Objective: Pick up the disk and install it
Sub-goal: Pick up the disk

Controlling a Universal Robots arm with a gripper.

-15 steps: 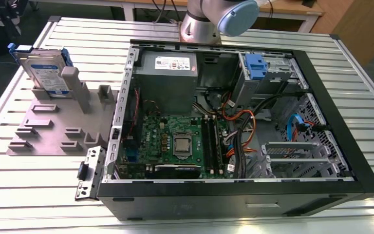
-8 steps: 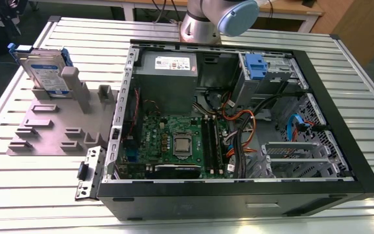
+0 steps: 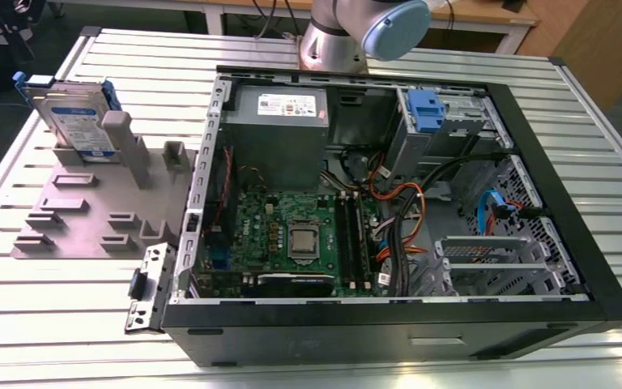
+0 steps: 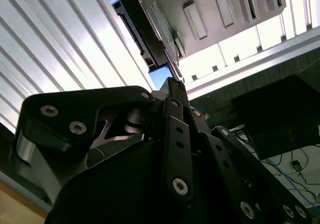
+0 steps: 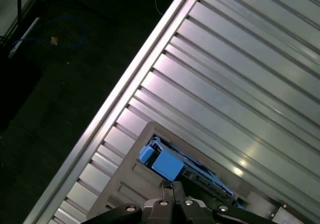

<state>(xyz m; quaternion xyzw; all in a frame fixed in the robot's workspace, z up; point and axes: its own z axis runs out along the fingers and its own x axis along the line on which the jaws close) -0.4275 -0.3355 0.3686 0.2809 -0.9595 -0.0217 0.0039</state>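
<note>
My gripper (image 5: 168, 185) is clenched on nothing, its fingertips pressed together, hanging just over the disk (image 5: 167, 165). The disk stands on edge in a grey holder (image 3: 84, 211) near the table's (image 3: 52, 324) far corner on the exterior view's left, beside the open computer case (image 3: 398, 324).

Open black computer case (image 3: 376, 328) on ribbed metal table (image 3: 52, 324), grey fixture (image 3: 84, 215) beside it.

Ribbed aluminium bench (image 3: 62, 356), hard glare off the slats. Dark floor (image 5: 60, 109) around it, with a loose blue cable (image 5: 84, 29) lying there. Wooden desk (image 3: 484, 12) behind the bench.
</note>
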